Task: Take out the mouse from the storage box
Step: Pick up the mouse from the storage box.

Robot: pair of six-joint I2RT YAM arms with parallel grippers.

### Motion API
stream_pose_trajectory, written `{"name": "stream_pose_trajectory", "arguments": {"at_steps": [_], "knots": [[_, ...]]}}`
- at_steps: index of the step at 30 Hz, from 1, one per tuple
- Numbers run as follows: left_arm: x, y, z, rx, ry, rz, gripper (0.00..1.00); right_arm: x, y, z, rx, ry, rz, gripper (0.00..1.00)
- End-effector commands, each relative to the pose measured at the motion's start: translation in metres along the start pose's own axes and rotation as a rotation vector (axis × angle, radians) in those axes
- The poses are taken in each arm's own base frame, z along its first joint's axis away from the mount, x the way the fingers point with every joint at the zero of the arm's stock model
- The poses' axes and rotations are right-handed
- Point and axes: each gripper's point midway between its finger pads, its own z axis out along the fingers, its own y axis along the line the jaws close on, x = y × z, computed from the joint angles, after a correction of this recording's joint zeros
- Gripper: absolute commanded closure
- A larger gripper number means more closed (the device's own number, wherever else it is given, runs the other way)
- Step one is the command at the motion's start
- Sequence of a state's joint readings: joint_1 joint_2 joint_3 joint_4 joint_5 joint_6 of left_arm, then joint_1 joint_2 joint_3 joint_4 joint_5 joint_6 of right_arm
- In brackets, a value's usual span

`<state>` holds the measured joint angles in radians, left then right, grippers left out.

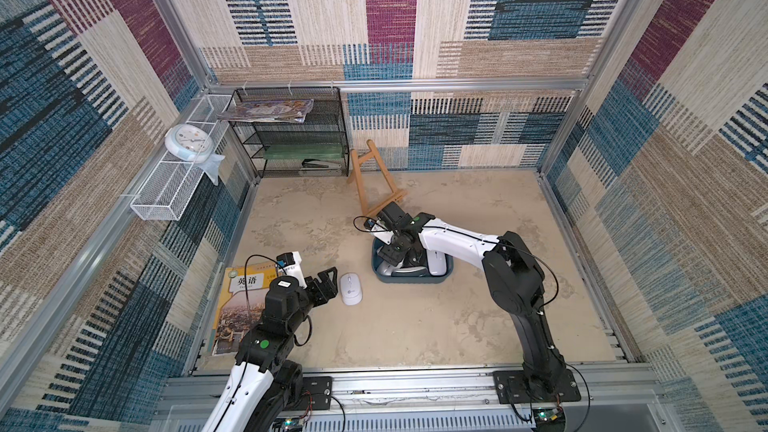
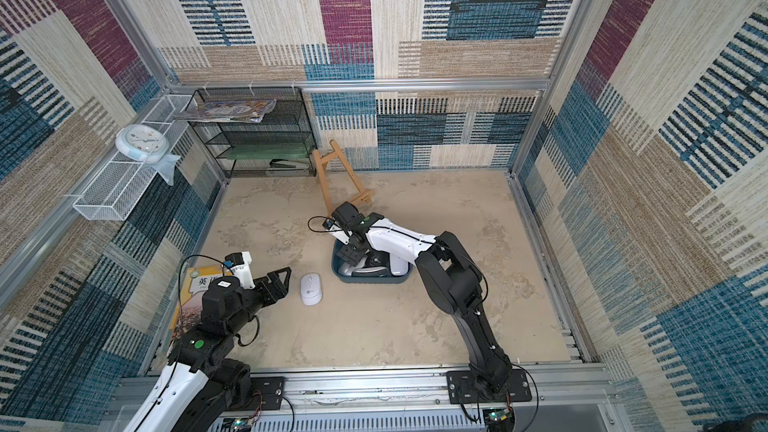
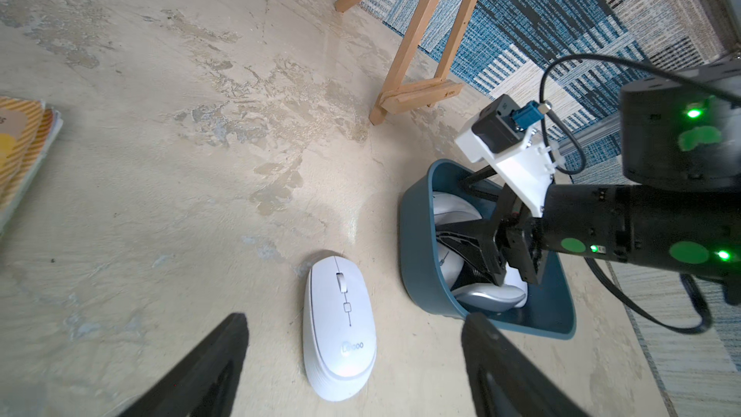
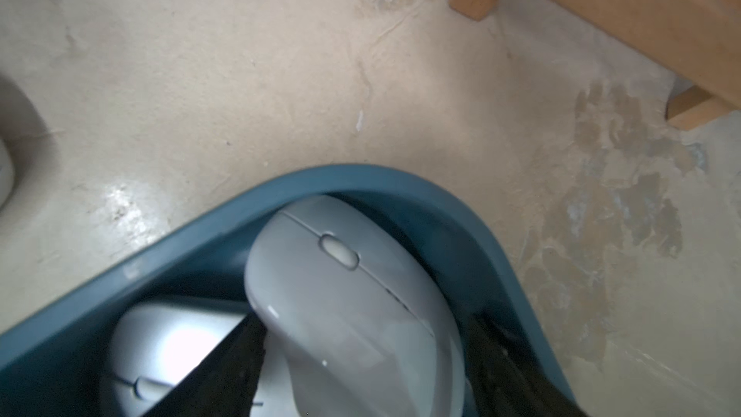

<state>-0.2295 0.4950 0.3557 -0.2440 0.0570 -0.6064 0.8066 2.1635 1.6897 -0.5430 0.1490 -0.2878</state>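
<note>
Two right jaws flanking long sides of pale grey plastic mouse (image 4: 353, 294) in teal plastic tub (image 4: 192, 242), grip uncertain; left jaws wide, empty.

The book cover (image 1: 233, 308) reads "英语"; the white mouse (image 3: 339, 330) bears "Lecoo".

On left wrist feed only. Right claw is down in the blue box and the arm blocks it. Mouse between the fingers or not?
Observer: Yes. The right wrist view shows a pale grey mouse between the right claw's two dark fingers, inside the storage box. Contact is too blurred to call.
Operator: Anything next to it?
Observer: A silvery mouse lies beside it, partly behind one finger.
Operator: Far end of the box?
Observer: In a top view, a white item, likely another mouse, lies at that end.
</note>
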Motion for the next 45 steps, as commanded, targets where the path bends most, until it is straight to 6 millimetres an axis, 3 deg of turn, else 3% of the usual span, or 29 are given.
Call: {"name": "stream_pose_trajectory", "arguments": {"at_steps": [1, 6, 12, 17, 28, 33, 40, 45], "knots": [[0.000, 0.001, 0.000, -0.006, 0.001, 0.004, 0.12, 0.012, 0.003, 0.005, 0.011, 0.060, -0.036, 0.24], [0.001, 0.001, 0.001, -0.007, 0.007, 0.007, 0.12, 0.019, -0.001, 0.010, 0.056, 0.086, -0.059, 0.30], [0.001, 0.002, 0.001, -0.012, 0.006, 0.004, 0.11, 0.018, -0.007, 0.002, 0.102, 0.053, -0.054, 0.33], [0.002, 0.001, 0.003, -0.004, 0.008, 0.005, 0.10, 0.023, -0.008, 0.007, 0.127, 0.057, -0.056, 0.47], [0.007, 0.006, 0.011, -0.037, 0.049, 0.002, 0.10, 0.020, -0.007, 0.008, 0.145, 0.043, -0.060, 0.65], [0.006, 0.013, 0.010, -0.073, 0.037, -0.001, 0.10, 0.012, -0.009, -0.004, 0.161, 0.011, -0.048, 0.72], [0.007, 0.012, 0.012, -0.064, 0.043, -0.003, 0.10, -0.001, -0.011, -0.030, 0.145, -0.052, 0.035, 0.73], [0.007, 0.009, 0.012, -0.050, 0.043, -0.002, 0.09, 0.003, -0.015, -0.046, 0.166, -0.066, 0.102, 0.76]]}}
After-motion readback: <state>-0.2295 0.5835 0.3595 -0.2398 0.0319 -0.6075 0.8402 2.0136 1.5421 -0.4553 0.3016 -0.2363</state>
